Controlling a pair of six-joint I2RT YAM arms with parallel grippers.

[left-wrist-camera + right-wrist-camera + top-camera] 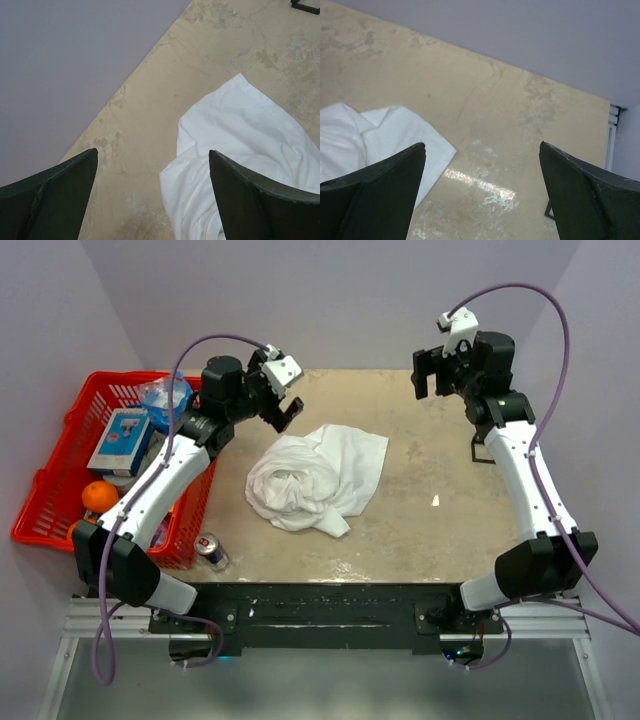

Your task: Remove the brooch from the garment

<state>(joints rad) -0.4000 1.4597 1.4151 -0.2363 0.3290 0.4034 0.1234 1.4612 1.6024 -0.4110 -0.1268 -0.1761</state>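
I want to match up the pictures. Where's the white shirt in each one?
Top external: white shirt crumpled mid-table, slightly left.
Left wrist: white shirt at lower right.
Right wrist: white shirt at lower left.
Shared landmark: the beige table and its far edge.

left gripper (284, 412): raised, jaws wide | right gripper (430, 375): raised, jaws wide
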